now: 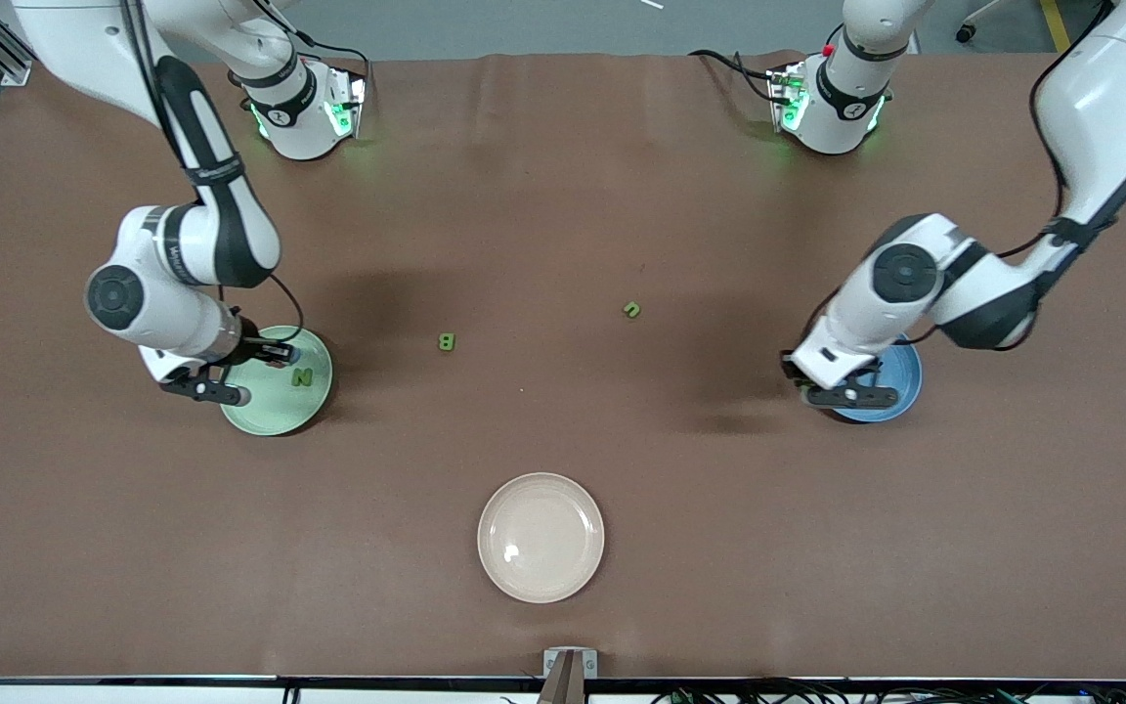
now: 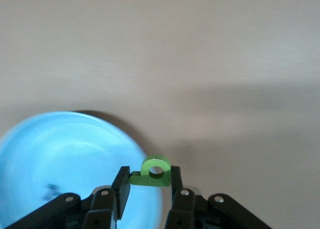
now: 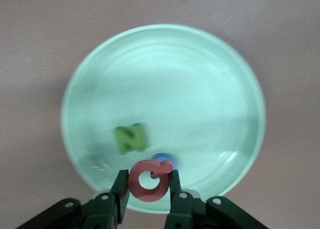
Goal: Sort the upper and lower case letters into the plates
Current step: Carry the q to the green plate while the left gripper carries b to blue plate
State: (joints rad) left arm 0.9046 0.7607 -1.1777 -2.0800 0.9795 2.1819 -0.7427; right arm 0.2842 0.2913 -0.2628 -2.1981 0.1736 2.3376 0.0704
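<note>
The right end effector [image 3: 148, 186] pinches a red letter [image 3: 148, 181] over the green plate [image 1: 275, 416] at frame left, which holds a green N [image 1: 302, 376]. The left end effector [image 2: 150, 186] pinches a green letter [image 2: 152, 171] over the blue plate [image 1: 900, 376] at frame right. A green B [image 1: 446, 341] and another small green letter [image 1: 631, 310] lie mid-surface [image 1: 563, 196].

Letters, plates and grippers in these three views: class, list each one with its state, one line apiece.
Left gripper: shut on green letter, over the blue plate's edge.
Right gripper: shut on red letter, over the pale green plate.
Green N: lying in the pale green plate.
Green B: loose on table.
Green n: loose on table.
Cream plate: holds nothing.
</note>
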